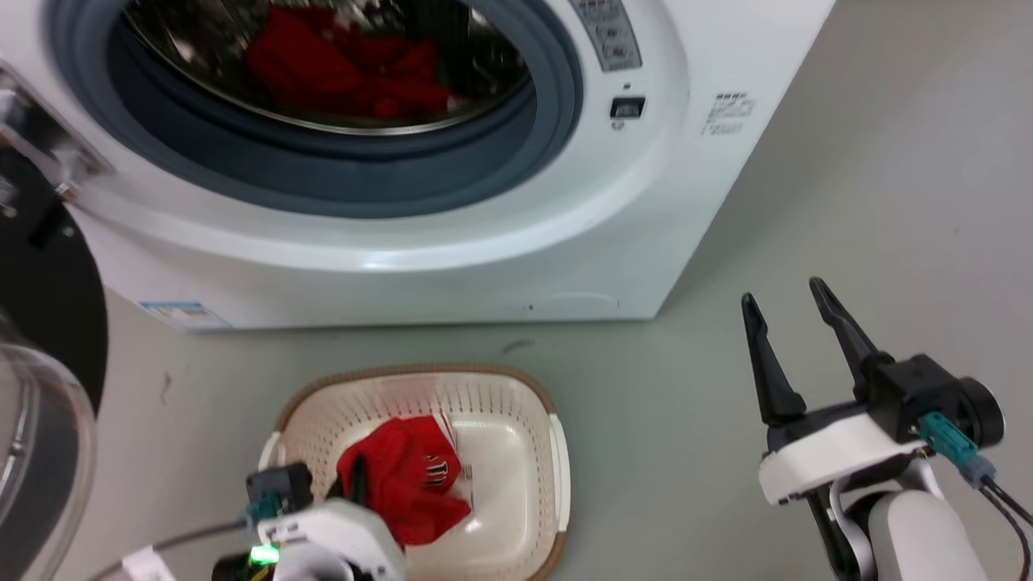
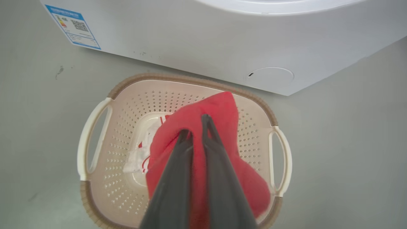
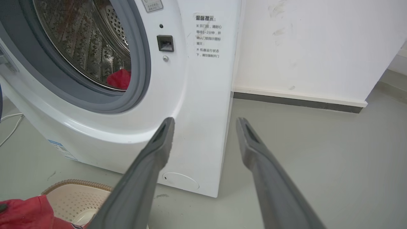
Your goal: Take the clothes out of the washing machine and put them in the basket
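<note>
The white washing machine [image 1: 565, 242] stands open, and red clothes [image 1: 347, 68] lie in its steel drum [image 3: 86, 47]. Below it on the floor sits the cream basket [image 1: 420, 369] with a brown rim. My left gripper [image 2: 194, 125] is shut on a red jersey [image 2: 219, 108], which hangs into the basket [image 2: 178, 78]; a separate white cloth with red trim lies on the basket floor. In the head view the left gripper [image 1: 355, 476] is over the basket, against the jersey [image 1: 403, 476]. My right gripper [image 1: 787, 311] is open and empty over the floor, right of the machine's corner. The right wrist view also shows red cloth [image 3: 119, 79] in the drum.
The machine's domed glass door [image 1: 32, 452] hangs open at the far left, close to the basket. Grey floor [image 1: 847, 202] stretches to the right of the machine. A white wall with a dark skirting [image 3: 299, 101] runs behind. A white cable [image 3: 11, 127] lies left of the machine.
</note>
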Controlling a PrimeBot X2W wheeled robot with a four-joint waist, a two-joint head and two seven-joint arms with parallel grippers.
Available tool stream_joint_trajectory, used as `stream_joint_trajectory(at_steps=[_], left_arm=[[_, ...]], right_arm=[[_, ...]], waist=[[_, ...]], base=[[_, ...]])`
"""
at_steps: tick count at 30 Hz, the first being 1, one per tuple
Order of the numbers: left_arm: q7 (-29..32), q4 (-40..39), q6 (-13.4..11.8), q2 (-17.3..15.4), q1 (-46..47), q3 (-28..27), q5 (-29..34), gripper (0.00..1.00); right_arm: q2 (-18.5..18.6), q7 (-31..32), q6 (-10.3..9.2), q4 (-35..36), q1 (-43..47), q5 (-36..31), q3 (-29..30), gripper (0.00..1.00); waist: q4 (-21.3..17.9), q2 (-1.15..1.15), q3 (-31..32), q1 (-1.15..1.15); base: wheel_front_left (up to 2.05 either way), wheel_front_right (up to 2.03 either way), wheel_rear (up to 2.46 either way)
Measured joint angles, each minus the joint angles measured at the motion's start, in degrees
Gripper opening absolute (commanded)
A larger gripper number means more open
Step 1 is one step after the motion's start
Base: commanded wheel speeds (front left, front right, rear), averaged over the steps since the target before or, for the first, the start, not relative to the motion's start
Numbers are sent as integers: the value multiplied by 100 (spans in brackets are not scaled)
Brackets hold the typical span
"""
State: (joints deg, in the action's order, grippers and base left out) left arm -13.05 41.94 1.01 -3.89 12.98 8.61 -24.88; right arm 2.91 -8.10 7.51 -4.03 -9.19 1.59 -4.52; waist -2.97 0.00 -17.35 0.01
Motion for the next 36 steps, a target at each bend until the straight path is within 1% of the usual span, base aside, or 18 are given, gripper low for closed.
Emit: stream_joint_trajectory(at_steps=[7, 9, 15, 19, 22, 25, 26, 27, 28, 29, 32, 36], left_arm=[[-136, 1514, -24, 51, 1358, -74, -58, 0], [-158, 1671, -26, 56, 1517, -78, -59, 0], [-178, 2521, -3, 56, 2188, -135, -114, 0], [-185, 2874, 33, -12, 2418, -278, -286, 0], [-116, 3020, 33, -174, 2511, -244, -260, 0], [48, 3091, 32, -266, 2598, -197, -252, 0], [144, 3107, 33, -265, 2618, -194, -255, 2], [203, 3122, 34, -267, 2627, -176, -255, 28], [233, 3137, 33, -261, 2631, -167, -255, 79], [231, 3150, 33, -260, 2632, -163, -258, 100], [171, 3162, 26, -257, 2629, -154, -263, 100], [24, 3167, 1, -235, 2499, -144, -289, 100]], right_arm=[[0, -11, 0, 63, -380, -62, -171, 100], [0, -11, 0, 75, -435, -78, -193, 100], [0, -45, 0, 123, -680, -116, -271, 100], [0, -100, 0, 131, -806, -94, -343, 100], [0, -131, 0, 116, -858, -98, -417, 100], [0, -147, 0, 96, -942, -114, -458, 100], [0, -154, 0, 87, -961, -118, -464, 100], [0, -159, 0, 65, -968, -119, -463, 100], [0, -171, 0, 43, -973, -121, -466, 100], [1, -177, 0, 13, -985, -125, -467, 100], [-1, -221, 0, -89, -1040, -123, -470, 100], [-1, -294, 0, -293, -1032, -81, -470, 100]], waist=[[-74, 0, -779, 0], [-91, 0, -903, 0], [-210, 0, -1622, 1], [-314, 0, -2030, 1], [-403, 0, -2281, 1], [-482, 0, -2476, 0], [-499, 0, -2521, 1], [-512, 0, -2554, 0], [-516, 0, -2570, 0], [-514, 0, -2563, 0], [-483, 0, -2434, 0], [-437, 0, -2077, 0]], base=[[0, 0, 0], [0, 0, 0], [0, 0, 0], [0, 0, 0], [0, 0, 0], [0, 0, 0], [0, 0, 0], [0, 0, 0], [0, 0, 0], [0, 0, 0], [0, 0, 0], [0, 0, 0]])
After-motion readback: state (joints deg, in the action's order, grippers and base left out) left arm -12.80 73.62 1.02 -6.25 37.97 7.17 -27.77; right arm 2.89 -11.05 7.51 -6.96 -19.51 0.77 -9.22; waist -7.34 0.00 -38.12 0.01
